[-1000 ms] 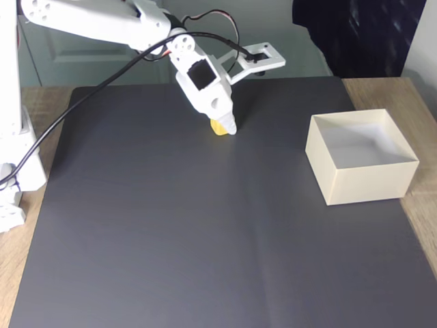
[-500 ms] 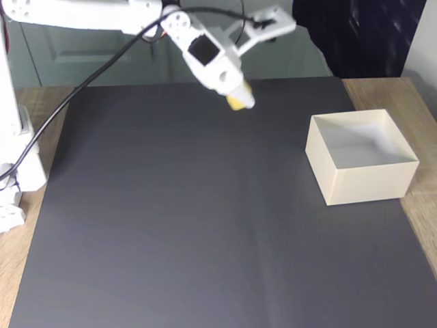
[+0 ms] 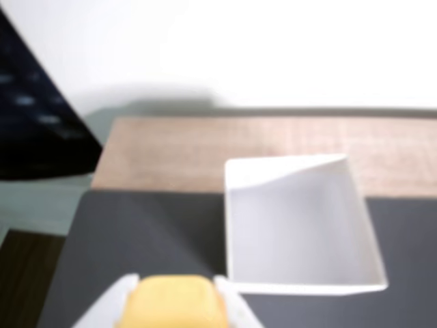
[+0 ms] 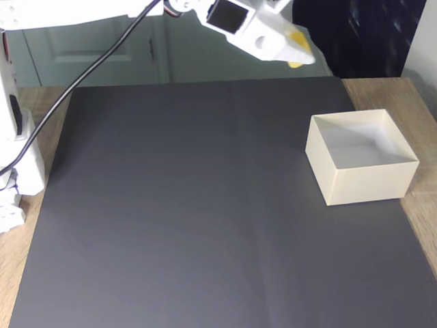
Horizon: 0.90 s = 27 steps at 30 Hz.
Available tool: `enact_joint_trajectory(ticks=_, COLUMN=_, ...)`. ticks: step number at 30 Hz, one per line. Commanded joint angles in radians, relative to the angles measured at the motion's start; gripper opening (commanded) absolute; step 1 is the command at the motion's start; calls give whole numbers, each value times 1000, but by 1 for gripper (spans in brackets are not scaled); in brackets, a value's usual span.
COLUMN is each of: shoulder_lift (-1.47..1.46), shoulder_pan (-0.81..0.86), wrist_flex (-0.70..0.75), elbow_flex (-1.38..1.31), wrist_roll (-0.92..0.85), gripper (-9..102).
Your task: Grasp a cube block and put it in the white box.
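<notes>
Transport step: the gripper, jaws clenched on the cube, hangs high above the mat's far edge, up and to the left of the box in the fixed view. To do it well, carry the cube until it sits over the box's open middle, clear of the thin walls, and only then let go. The cube is bright yellow with rounded edges, far smaller than the cream-white, lidless box.

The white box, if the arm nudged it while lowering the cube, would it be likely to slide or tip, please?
The white box looks thin-walled and empty, so probably light: a nudge would likely slide it across the dark mat. Its wide, low shape makes tipping unlikely. The walls may flex slightly under the gripper.
</notes>
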Motion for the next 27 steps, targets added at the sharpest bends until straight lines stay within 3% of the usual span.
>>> enact_joint_trajectory(ticks=1, shoulder_lift=51, shoulder_pan=49, wrist_flex=-46, elbow_flex=-74, wrist_roll=9, gripper=0)
enact_joint_trajectory(ticks=27, shoulder_lift=-321, shoulder_pan=218, wrist_flex=-114, elbow_flex=-365, wrist_roll=25, gripper=0)
